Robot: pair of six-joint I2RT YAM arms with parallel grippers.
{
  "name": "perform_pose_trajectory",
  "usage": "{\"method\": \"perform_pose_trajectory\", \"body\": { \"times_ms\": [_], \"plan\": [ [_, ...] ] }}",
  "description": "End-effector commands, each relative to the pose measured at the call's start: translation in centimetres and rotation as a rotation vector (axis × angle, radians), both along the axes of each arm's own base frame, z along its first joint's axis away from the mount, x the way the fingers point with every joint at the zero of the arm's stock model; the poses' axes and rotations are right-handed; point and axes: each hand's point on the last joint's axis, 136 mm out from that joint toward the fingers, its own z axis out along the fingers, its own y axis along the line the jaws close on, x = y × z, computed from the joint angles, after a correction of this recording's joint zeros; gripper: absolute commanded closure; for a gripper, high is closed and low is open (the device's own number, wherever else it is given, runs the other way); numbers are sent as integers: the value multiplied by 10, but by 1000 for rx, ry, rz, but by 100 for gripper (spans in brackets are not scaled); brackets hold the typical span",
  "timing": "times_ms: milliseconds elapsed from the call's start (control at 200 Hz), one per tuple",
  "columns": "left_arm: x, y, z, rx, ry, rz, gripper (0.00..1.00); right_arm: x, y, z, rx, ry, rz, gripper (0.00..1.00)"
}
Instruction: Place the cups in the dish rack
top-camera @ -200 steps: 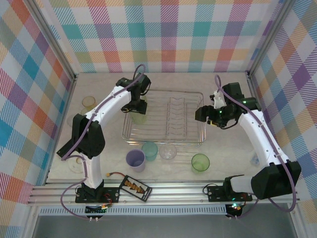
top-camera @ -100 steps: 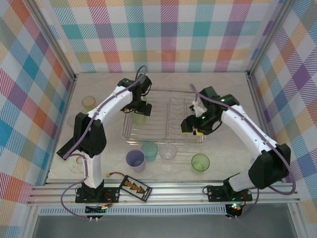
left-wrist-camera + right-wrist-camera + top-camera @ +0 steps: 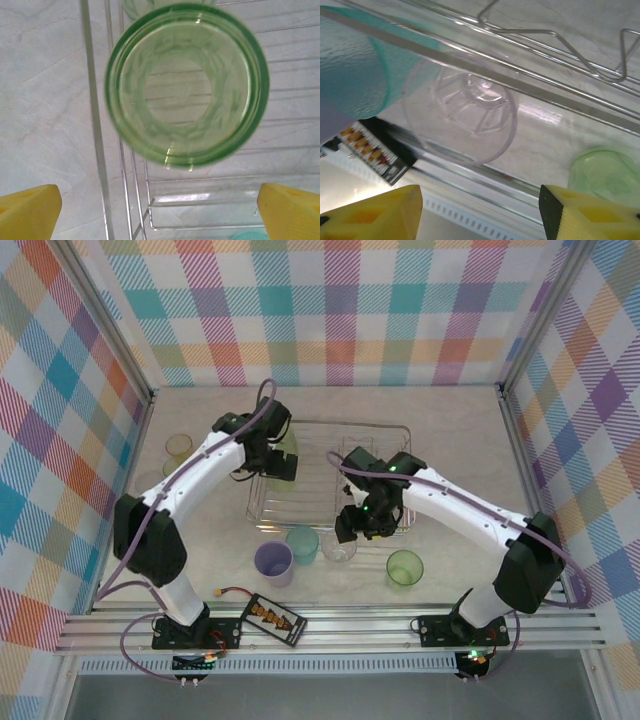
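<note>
Plaid walls (image 3: 340,310), pale marble-look table (image 3: 460,430), dish rack (image 3: 380,455) in the middle. Left gripper (image 3: 160,212) hangs over the rack's left end, fingers spread wide and empty, with a light green cup (image 3: 186,85) standing in the rack right below, so I'd say that one's loaded. Right gripper (image 3: 480,215) is only partly open, over the clear cup (image 3: 460,117) on the table by the rack's near edge, probably lining up a grab.

No text can be read; orange marks on the black box (image 3: 273,618) are illegible.
</note>
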Motion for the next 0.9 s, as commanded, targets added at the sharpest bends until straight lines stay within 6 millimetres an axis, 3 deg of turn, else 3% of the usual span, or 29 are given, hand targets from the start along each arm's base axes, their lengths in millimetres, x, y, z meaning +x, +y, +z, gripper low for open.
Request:
{"method": "perform_pose_trajectory", "body": {
  "times_ms": [0, 365, 680, 895],
  "plan": [
    [-5, 1, 17, -53, -97, 26, 0, 5, -16, -21, -132, -29, -88, 41],
    [-34, 13, 29, -206, -235, 108, 0, 9, 3, -47, -106, -33, -101, 49],
    [-47, 7, 8, -296, -185, 152, 0, 8, 8, -65, -188, -19, -50, 56],
    [-47, 10, 10, -296, -205, 167, 0, 11, 5, -67, -215, -34, -57, 69]
  ]
}}
